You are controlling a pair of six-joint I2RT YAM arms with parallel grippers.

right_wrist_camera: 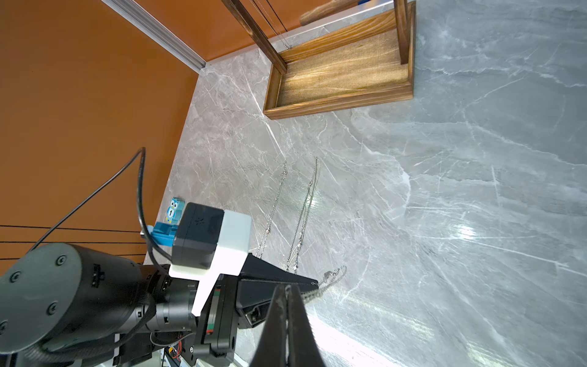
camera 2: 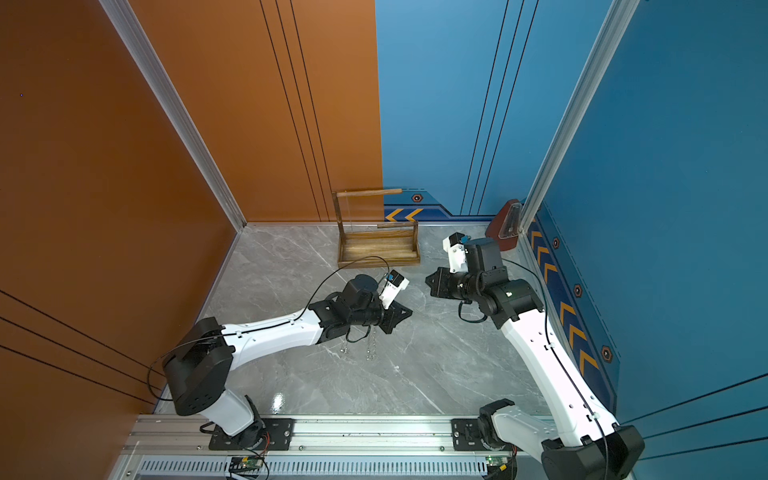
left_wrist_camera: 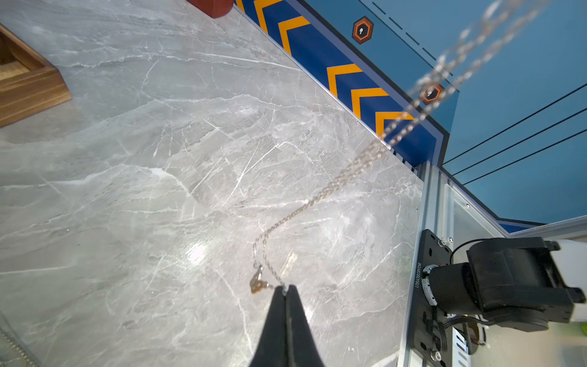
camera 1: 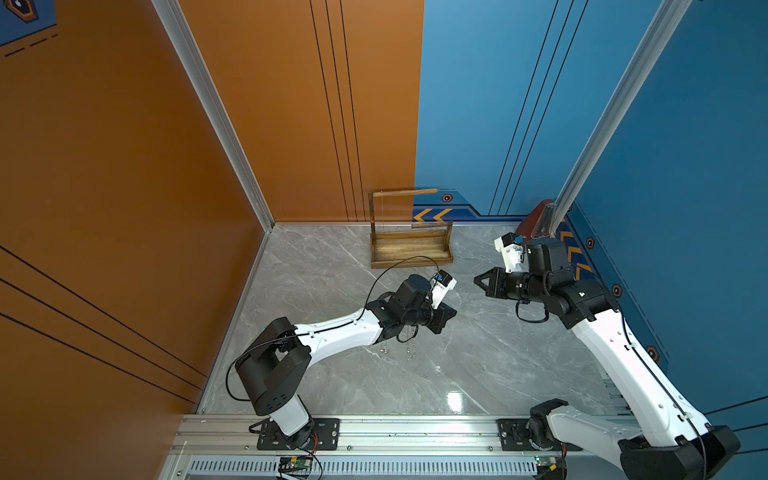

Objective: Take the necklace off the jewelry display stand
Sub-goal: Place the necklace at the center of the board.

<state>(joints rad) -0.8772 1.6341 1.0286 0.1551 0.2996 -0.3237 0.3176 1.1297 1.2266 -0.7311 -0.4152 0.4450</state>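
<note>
Necklace [left_wrist_camera: 287,220], silver chain: taken off the jewelry display stand [camera 1: 411,262] and pinched near its clasp between the shut tips of the left hand [left_wrist_camera: 285,290], well apart from the stand. Other chains are seen lying near that hand on the marble worktop [camera 1: 478,374] in both top views. A further fine strand appears to hang from the long crossbar of the stand; this cannot be confirmed.

Right hand [right_wrist_camera: 287,289]: closed on the same chain, held near the left hand.

Hazards, as judged:
- The chain is held by the fingertips alone, so slippage could be caused by a quick swing.
- The held chain could be snagged on the left arm's cable or wrist.
- The chain could be tangled on itself if lowered carelessly.

Markings: an owl figure [right_wrist_camera: 173,211] bearing the digit 1 is seen on the worktop by the left wall. A printed code [left_wrist_camera: 418,275] on the right arm's base plate is too small to be read reliably. No brand name is legible.
</note>
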